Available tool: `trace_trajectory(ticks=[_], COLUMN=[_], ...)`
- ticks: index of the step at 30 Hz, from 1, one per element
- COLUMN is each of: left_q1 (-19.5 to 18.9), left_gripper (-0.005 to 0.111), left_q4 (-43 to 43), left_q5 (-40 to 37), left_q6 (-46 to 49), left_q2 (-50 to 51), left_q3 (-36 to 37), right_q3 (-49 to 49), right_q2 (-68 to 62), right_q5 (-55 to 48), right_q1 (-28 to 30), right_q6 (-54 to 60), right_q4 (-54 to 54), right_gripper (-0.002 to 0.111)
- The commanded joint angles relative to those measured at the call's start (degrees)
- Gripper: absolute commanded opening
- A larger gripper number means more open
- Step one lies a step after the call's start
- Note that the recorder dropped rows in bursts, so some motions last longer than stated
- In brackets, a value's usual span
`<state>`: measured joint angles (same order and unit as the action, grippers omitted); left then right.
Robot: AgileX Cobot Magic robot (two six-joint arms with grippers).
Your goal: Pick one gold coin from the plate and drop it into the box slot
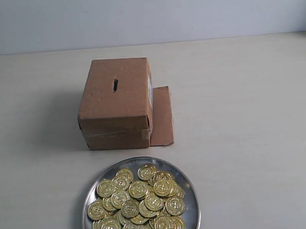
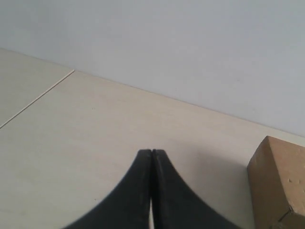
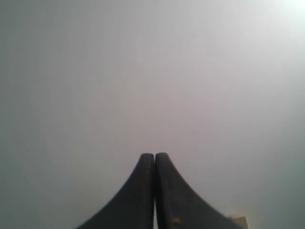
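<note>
Pick not yet begun: our left gripper (image 2: 151,153) and right gripper (image 3: 155,156) are pinched closed, empty. Next we must open one over the coins (image 1: 139,201) on the plate (image 1: 137,161), lower centre.

Contents: one brown cardboard box (image 1: 114,103) bearing one dark narrow slot (image 1: 115,85) and one loose cardboard flap (image 1: 161,116). One round silver metal plate (image 1: 140,160). Heaped gold coins (image 1: 139,206), roughly thirty showing, exact count unclear.

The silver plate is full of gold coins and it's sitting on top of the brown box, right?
No. The plate is full of gold coins, but it sits on the table, nearer the camera than the box and apart from it, not on top. The exterior view shows this.
</note>
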<state>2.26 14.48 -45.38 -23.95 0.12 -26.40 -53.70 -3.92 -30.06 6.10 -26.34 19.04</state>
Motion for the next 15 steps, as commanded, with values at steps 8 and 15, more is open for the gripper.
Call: trace_trajectory(ticks=[8,15], left_q1=[-0.26,-0.26], left_gripper=[0.0,0.0], left_q4=[-8.3,-7.58], left_q5=[19.77,33.51], left_q6=[-0.22,-0.22], left_q2=[-0.12,-0.12], left_q3=[7.93,14.7], right_q3=[14.79,23.39], right_q2=[-1.41,-1.41], right_q5=[16.97,18.13], right_q1=[0.35,0.35], right_q6=[0.19,0.19], right_q4=[-14.5,-14.5], right_gripper=[0.0,0.0])
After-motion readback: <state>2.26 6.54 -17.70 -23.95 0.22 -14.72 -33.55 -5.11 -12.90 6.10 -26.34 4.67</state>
